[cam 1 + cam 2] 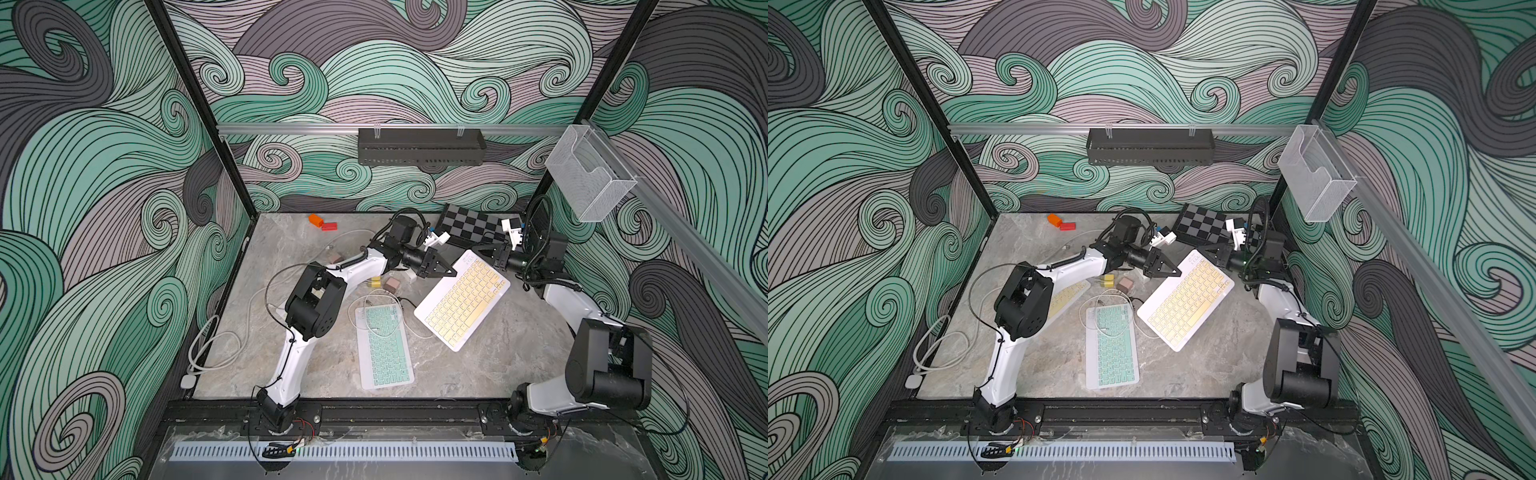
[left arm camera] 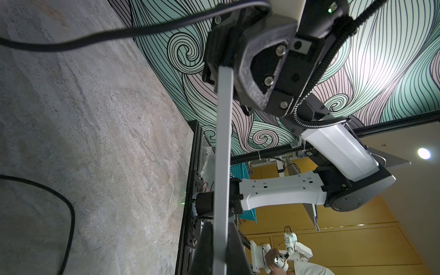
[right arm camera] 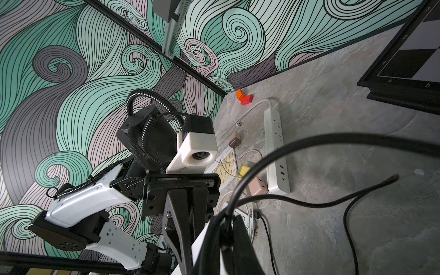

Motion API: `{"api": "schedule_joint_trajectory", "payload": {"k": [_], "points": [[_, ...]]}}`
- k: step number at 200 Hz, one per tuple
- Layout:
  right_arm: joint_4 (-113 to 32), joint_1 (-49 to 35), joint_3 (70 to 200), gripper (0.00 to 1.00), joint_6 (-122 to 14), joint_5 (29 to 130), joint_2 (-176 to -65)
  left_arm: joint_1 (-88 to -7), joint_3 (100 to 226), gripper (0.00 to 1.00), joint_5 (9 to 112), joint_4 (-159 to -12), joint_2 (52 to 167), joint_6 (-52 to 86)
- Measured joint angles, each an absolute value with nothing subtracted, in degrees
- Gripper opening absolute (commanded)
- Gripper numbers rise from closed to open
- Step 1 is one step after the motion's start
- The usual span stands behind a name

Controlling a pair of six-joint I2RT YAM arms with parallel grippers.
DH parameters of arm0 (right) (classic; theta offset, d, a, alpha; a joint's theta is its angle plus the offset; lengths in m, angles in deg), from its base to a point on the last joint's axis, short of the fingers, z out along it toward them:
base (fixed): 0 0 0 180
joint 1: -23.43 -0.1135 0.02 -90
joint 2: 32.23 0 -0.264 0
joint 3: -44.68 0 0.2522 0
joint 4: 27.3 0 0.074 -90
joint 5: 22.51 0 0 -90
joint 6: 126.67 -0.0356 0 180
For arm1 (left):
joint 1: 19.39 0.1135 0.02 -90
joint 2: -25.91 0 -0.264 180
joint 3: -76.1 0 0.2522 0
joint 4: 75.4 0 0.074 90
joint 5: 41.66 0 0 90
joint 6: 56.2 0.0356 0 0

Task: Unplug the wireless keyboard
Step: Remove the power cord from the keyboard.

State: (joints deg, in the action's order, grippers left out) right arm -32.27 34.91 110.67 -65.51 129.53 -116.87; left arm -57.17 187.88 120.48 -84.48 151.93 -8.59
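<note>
Left arm [image 1: 291, 353]: rises from the front rail to a raised elbow, then the forearm runs toward the far right and the wrist lies roughly level.
Left gripper [image 1: 451, 272]: clenched on the wireless keyboard's [image 1: 461, 299] far-left long edge. In the left wrist view that edge passes between the two fingers [image 2: 202, 250].
Right arm [image 1: 569, 303]: folds at a tall elbow near the right wall. The forearm runs toward the far side and the wrist turns left, facing the left gripper.
Right gripper [image 1: 478, 249]: clenched at the keyboard's far end, where the black cable [image 3: 309, 142] meets it. Whether the pads pinch the plug or the keyboard's edge cannot be told.
Wireless keyboard: white with yellow keys, held between both grippers. It lies diagonally over the table [image 1: 498, 365], just right of the green keyboard [image 1: 384, 347].
Black cable: arcs away from the right gripper's fingertips across the right wrist view.
Power strip [image 3: 276, 147]: flat on the table beyond the keyboards, with small adapters beside it.
Chessboard [image 1: 469, 226]: lies at the far edge, behind both wrists.
</note>
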Motion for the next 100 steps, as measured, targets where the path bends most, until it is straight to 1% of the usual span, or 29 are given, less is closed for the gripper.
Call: {"api": "schedule_joint_trajectory", "payload": {"k": [50, 78, 100], "points": [[-30.3, 34.7, 110.6, 0.0, -69.1, 129.2, -117.0, -56.9, 186.4, 0.0, 120.0, -83.7, 151.0, -7.8], [-25.5, 34.6, 109.2, 0.0, -74.1, 129.0, -116.9, -56.9, 183.8, 0.0, 118.1, -81.8, 149.2, -7.8], [-19.2, 35.8, 108.2, 0.0, -79.0, 124.2, -116.8, -57.4, 180.3, 0.0, 118.1, -81.1, 147.6, -8.2]]}}
